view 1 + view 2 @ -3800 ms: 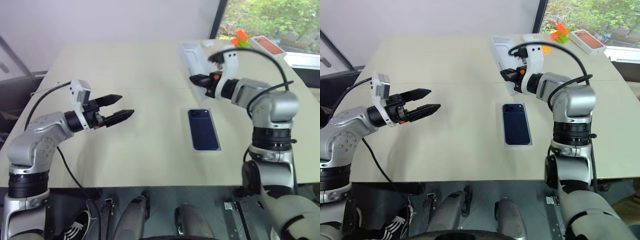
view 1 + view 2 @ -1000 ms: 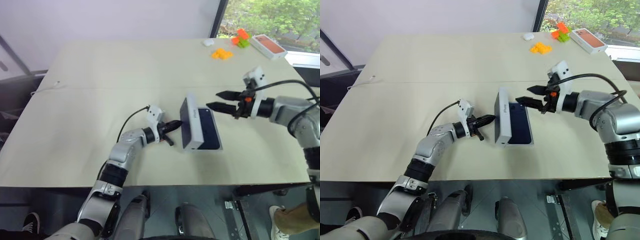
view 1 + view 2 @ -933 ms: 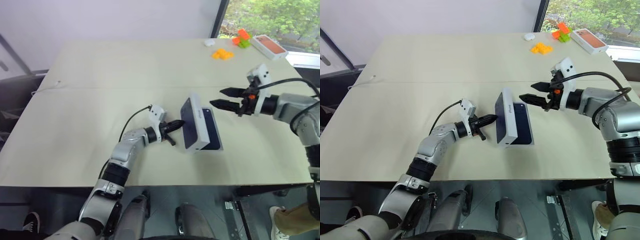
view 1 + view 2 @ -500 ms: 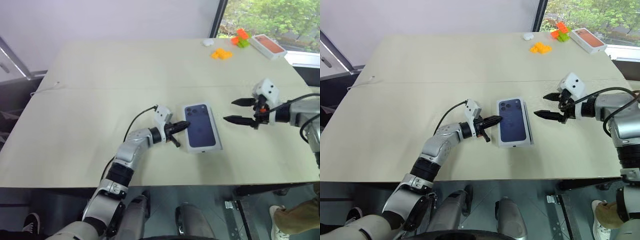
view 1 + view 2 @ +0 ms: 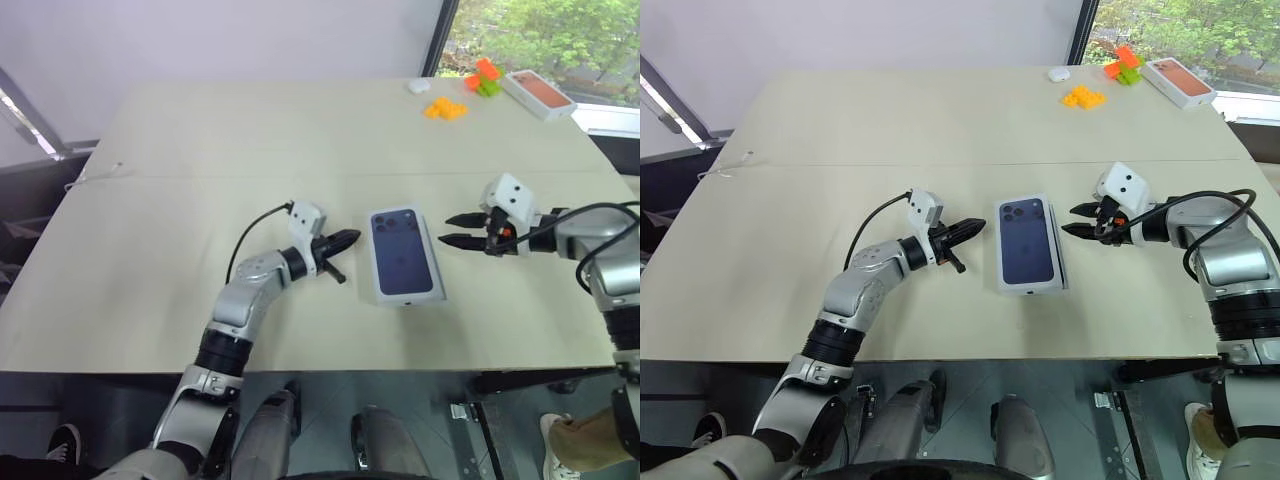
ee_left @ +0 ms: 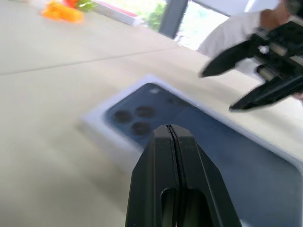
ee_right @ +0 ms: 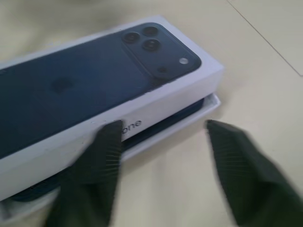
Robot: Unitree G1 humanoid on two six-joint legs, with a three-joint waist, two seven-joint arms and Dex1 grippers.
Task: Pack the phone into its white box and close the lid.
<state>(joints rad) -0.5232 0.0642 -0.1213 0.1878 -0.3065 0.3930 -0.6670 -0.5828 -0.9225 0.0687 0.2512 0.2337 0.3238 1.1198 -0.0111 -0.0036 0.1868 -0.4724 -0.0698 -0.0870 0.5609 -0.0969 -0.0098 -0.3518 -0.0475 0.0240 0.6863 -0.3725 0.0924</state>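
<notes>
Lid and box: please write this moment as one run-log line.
lid: resting on box, not fully down | left gripper: shut, beside lid | right gripper: jaws apart, empty

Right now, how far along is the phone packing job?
Mostly done: the lid lies picture-up over the white box, with the phone's dark edge showing in a gap beneath. Nothing is in hand: the left gripper is shut, the right gripper open beside it. Left: press the lid fully down.
</notes>
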